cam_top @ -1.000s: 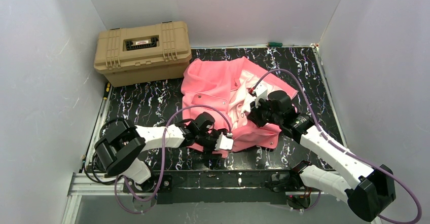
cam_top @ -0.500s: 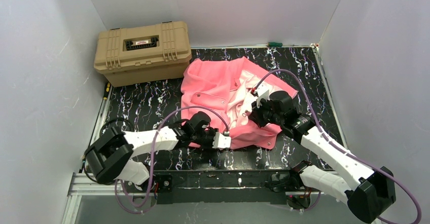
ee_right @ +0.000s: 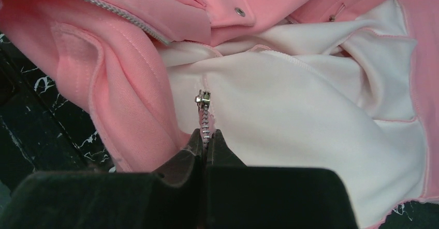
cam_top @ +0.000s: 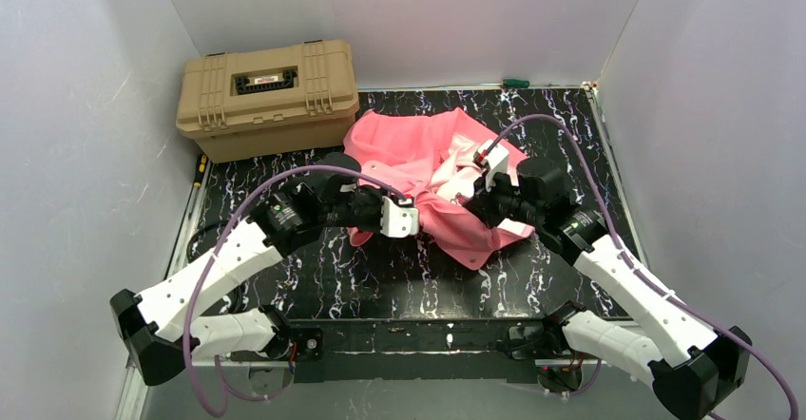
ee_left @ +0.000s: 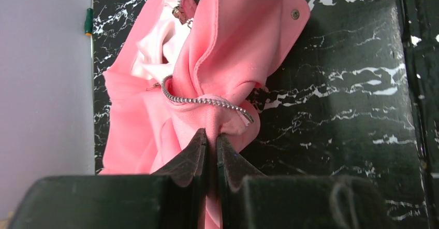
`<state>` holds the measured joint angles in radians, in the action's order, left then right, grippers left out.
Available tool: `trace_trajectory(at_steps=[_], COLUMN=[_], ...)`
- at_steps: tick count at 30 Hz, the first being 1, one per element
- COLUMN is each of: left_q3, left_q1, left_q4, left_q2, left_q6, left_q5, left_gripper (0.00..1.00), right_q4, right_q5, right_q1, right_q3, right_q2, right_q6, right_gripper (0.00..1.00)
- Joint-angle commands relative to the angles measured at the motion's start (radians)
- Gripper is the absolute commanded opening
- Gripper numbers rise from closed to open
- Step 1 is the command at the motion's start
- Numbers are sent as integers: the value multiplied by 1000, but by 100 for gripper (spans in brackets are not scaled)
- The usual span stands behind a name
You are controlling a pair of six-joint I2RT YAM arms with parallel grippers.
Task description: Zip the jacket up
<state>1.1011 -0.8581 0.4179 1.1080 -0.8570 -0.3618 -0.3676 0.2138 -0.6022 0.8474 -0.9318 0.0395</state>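
Observation:
The salmon-pink jacket [cam_top: 418, 149] lies bunched in the middle of the black marbled table, its pale lining [ee_right: 290, 104] showing. My left gripper [cam_top: 416, 214] is shut on a fold of pink fabric [ee_left: 211, 136] at the jacket's near edge, just below a loose curve of metal zipper teeth [ee_left: 202, 100]. My right gripper [cam_top: 466, 201] is shut on the other zipper edge [ee_right: 207, 134], with the teeth running out from between its fingertips up to a small metal end piece [ee_right: 202, 97]. The two zipper sides are apart. A snap stud [ee_left: 295, 14] shows on a pocket flap.
A tan hard case [cam_top: 268, 97] stands at the back left, close to the jacket. A green-handled tool [cam_top: 515, 83] lies along the back wall. White walls enclose the table on three sides. Purple cables loop over both arms.
My left gripper has shut on the jacket's near edge and swung away from the front, pulling the fabric up and back. The jacket is more bunched. My right gripper shifted slightly back.

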Motion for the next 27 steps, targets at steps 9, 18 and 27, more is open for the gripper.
trace_trajectory(at_steps=[9,18,27], left_q3=[103,93,57], left_q1=[22,78,115], left_q4=[315,254,51], left_q2=[-126,-88,44], left_q6=[112,152,77], left_q5=[-121,-79,141], left_gripper=[1,0,0], right_q4=[-26,11,195], right_q5=[-499,-709,-284], right_q1=[9,11,17], right_q3=[-29,-72,-116], right_q2=[-87,-87,87], right_q6=[5,-33,39], right_gripper=[1,1,1])
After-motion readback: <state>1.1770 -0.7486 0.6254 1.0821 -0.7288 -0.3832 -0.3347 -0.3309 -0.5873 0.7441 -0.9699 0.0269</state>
